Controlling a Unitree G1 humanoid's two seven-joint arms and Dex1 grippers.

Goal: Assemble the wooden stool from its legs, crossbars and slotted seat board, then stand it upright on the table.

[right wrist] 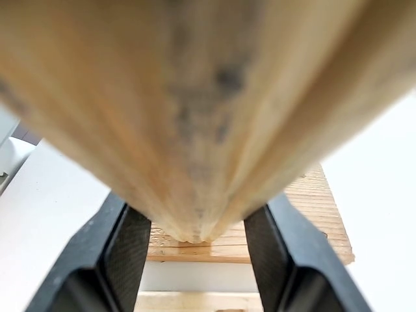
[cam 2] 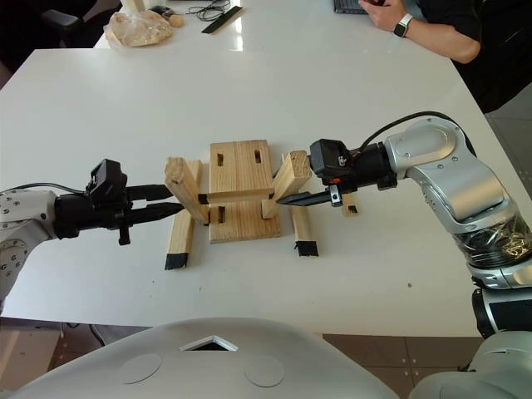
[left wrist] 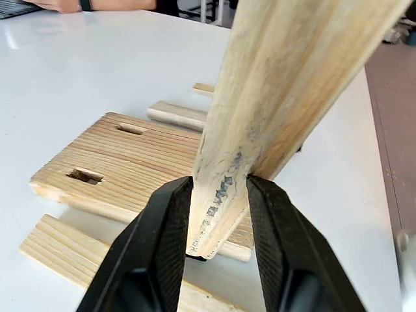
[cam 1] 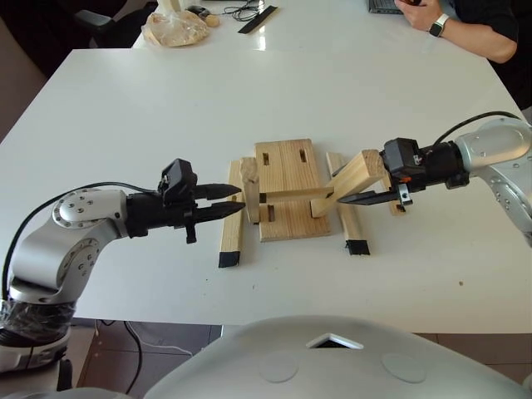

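The slotted seat board (cam 1: 287, 170) lies flat at the table's middle. Above its near half hangs a frame of two legs joined by a crossbar (cam 1: 291, 194). My left gripper (cam 1: 231, 201) is shut on the left leg (cam 1: 249, 189), whose lower end sits clamped between the black fingers (left wrist: 162, 247). My right gripper (cam 1: 366, 197) is shut on the right leg (cam 1: 356, 176), which looms close between its fingers (right wrist: 127, 250). Two more legs with black feet lie on the table, one to the left (cam 1: 232, 243) and one to the right (cam 1: 351, 223) of the board.
A plastic bag (cam 1: 174, 29), cables and a black strip (cam 1: 258, 18) sit at the table's far edge. A person's arm with a watch (cam 1: 465, 25) rests at the far right corner. The white table (cam 1: 125, 108) is bare around the parts.
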